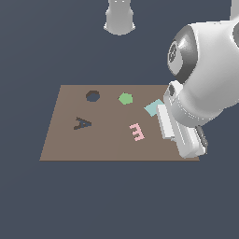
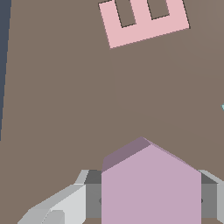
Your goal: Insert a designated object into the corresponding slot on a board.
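Observation:
The designated object, a lilac polygonal block [image 2: 151, 188], sits between the fingers of my gripper [image 2: 151, 199]. The grey pads [image 2: 92, 197] press against both of its sides, so the gripper is shut on it. In the exterior view the hand [image 1: 189, 142] hangs low over the brown board [image 1: 65, 140] near the board's corner at the exterior view's right, and it hides the block. The slot [image 1: 93, 96], a dark roundish hole, lies far off near the board's far edge toward the exterior view's left.
On the board are a green pentagon [image 1: 125, 98], a pink E [image 1: 136, 131] [image 2: 144, 19], a dark A-shaped cutout [image 1: 82, 123] and a teal piece [image 1: 153, 108] partly behind the arm. A pale grey post [image 1: 119, 18] stands beyond the board.

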`<state>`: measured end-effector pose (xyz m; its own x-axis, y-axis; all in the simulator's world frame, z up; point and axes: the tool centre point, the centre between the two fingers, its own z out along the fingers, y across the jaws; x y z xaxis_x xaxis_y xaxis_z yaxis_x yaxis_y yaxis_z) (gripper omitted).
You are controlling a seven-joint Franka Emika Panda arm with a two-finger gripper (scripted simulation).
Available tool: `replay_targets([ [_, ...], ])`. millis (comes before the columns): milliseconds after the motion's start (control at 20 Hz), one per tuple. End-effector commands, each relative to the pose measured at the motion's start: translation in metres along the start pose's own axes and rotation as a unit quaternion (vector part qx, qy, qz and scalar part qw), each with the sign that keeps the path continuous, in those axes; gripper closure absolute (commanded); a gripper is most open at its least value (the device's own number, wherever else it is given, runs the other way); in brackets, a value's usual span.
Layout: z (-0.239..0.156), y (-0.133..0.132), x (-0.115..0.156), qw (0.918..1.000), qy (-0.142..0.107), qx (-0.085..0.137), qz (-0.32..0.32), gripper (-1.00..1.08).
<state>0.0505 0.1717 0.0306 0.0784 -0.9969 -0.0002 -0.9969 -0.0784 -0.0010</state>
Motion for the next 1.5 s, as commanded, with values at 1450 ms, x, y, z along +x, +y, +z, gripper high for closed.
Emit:
replay_targets([
  [1450,-0.004,0.059,0.046,0.9958,0.0,-0.001,-0.092,1.08],
])
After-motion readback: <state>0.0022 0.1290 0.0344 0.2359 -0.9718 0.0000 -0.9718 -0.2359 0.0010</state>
